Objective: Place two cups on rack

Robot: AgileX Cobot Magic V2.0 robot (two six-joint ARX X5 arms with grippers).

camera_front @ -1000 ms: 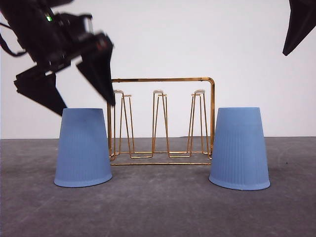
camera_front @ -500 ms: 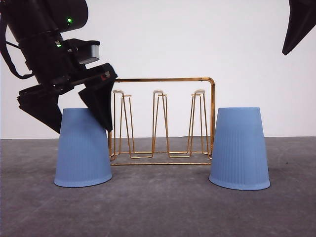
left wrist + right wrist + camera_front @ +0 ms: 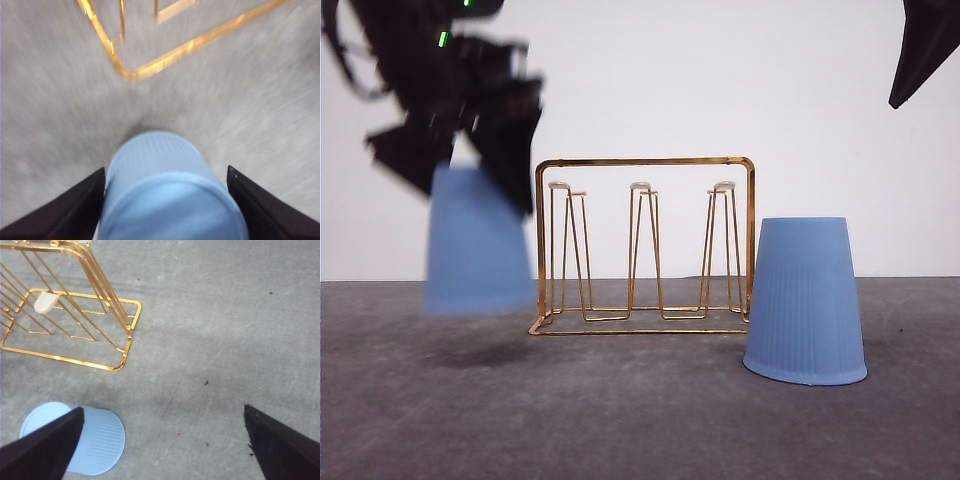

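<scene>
- Where the grey table (image 3: 650,420) meets the white wall, the rack (image 3: 645,245) stands at the middle, its gold wire frame arched over three upright pegs with pale tips.
- The rack's wire base lies flat on the table, and all three pegs are bare.
- Small dark specks dot the table beside the rack in the right wrist view.
- The left gripper (image 3: 460,165) is closed on the left cup (image 3: 478,245), one dark finger on each side of its upper part; the left wrist view shows the fingers (image 3: 70,210) pressed to the cup's two sides.
- This left cup is upside down, clear of the table, just left of the rack's frame, with a faint shadow beneath; it is blurred.
- The right cup (image 3: 805,300) stands upside down on the table, close by the rack's right edge, light blue, tapered and finely ribbed.
- The right gripper (image 3: 160,440) hangs high above it, jaws wide apart and holding nothing.
</scene>
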